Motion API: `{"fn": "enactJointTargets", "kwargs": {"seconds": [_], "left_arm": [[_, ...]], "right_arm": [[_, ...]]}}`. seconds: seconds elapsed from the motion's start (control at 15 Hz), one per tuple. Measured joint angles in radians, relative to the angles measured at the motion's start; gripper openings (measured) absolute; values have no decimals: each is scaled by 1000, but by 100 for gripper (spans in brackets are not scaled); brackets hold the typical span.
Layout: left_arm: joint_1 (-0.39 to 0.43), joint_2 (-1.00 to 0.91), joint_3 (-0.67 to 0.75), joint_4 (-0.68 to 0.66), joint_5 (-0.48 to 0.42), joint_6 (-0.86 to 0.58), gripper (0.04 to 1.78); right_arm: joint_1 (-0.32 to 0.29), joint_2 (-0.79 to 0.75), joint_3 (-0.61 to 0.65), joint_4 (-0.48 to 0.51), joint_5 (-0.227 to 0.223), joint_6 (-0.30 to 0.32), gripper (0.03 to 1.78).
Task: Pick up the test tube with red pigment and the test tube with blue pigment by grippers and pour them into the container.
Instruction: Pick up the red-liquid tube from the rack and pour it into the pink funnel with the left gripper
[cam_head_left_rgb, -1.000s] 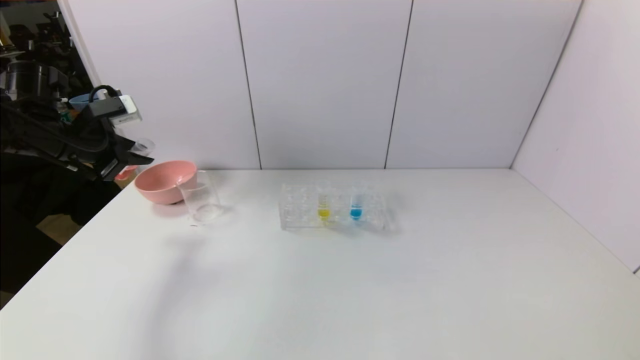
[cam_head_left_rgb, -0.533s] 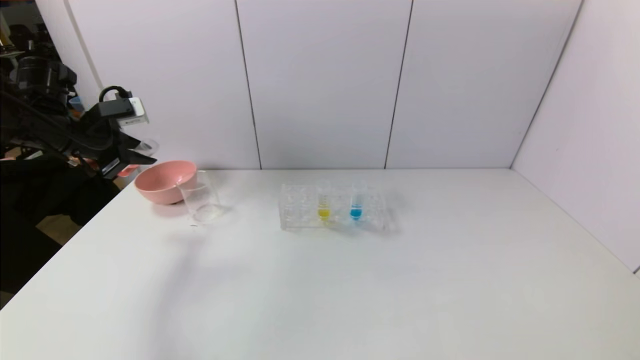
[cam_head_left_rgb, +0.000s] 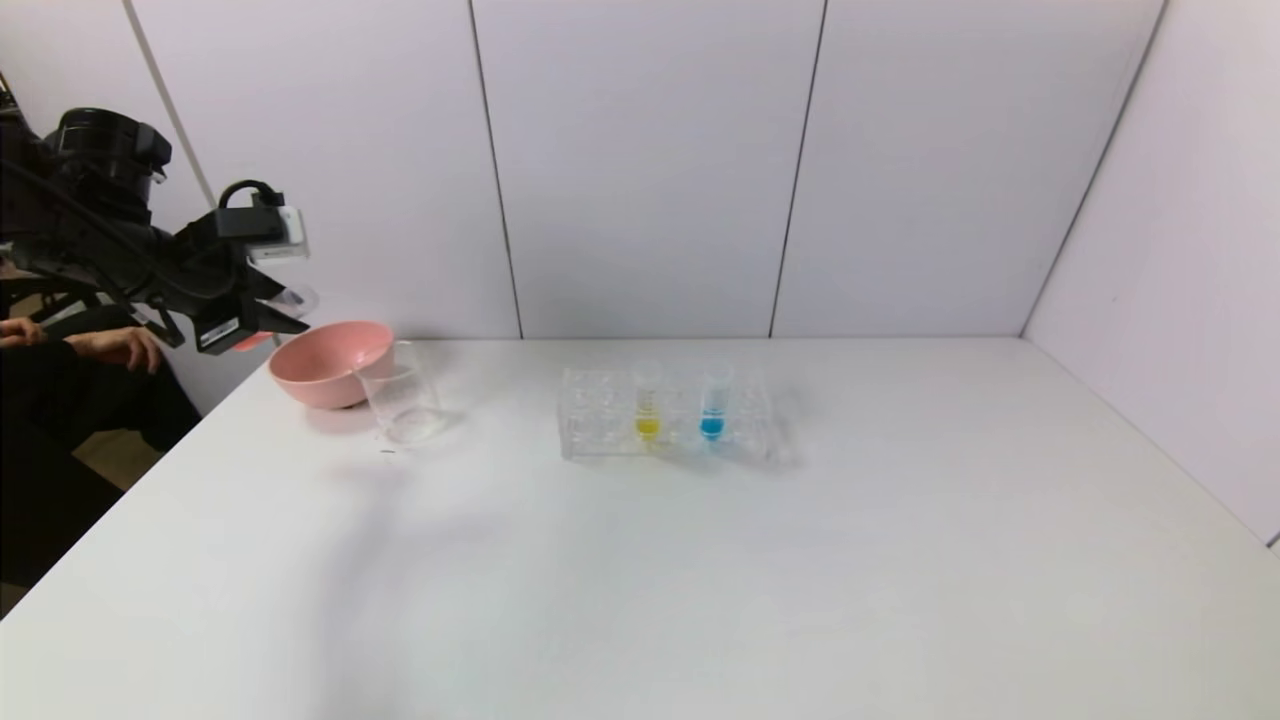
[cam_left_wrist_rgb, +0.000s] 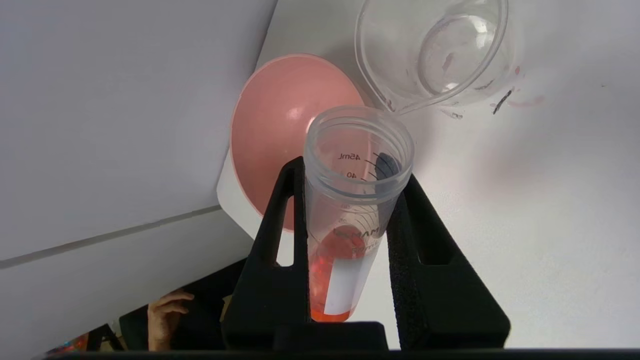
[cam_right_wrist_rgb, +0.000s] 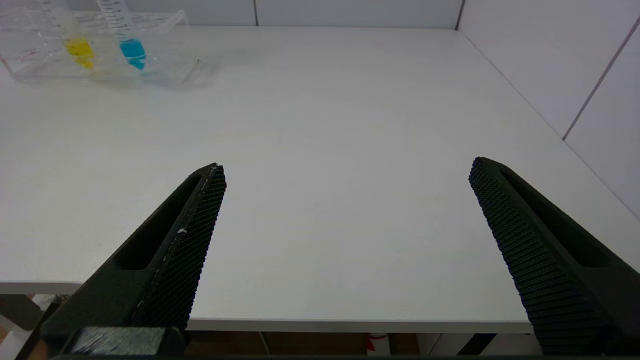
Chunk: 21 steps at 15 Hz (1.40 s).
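The left pincer (cam_head_left_rgb: 268, 322), clamped on the red-pigment tube (cam_left_wrist_rgb: 350, 210), hovers beside the pink bowl (cam_head_left_rgb: 330, 362), nearing the beaker (cam_head_left_rgb: 402, 392); the right pincer (cam_right_wrist_rgb: 345, 210) gapes empty

Red-pigment tube (cam_left_wrist_rgb: 350, 210) — clamped, tilted beside the pink bowl; blue-pigment tube (cam_head_left_rgb: 712, 405) upright in rack; beaker (cam_head_left_rgb: 400, 392) clear, upright.

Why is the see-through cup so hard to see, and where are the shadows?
Head view: the cup is clear against the white table, so only faint edges show; a soft grey shadow stretches below it. Left wrist view: bright glare sits on the cup's bottom.
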Motion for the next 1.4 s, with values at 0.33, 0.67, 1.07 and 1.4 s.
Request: {"fn": "enactJointTargets", "kwargs": {"seconds": [0.33,0.67,1.07,1.4], "left_arm": [[-22,14,-36,28,86,53,46],[-47,17,-39,28,144,57,46],[-75,21,-39,22,213,53,46],[-98,32,-40,17,288,45,46]], "right_arm": [[0,0,0,0,0,0,177],[0,0,0,0,0,0,177],[0,0,0,0,0,0,177],[0,0,0,0,0,0,177]]}}
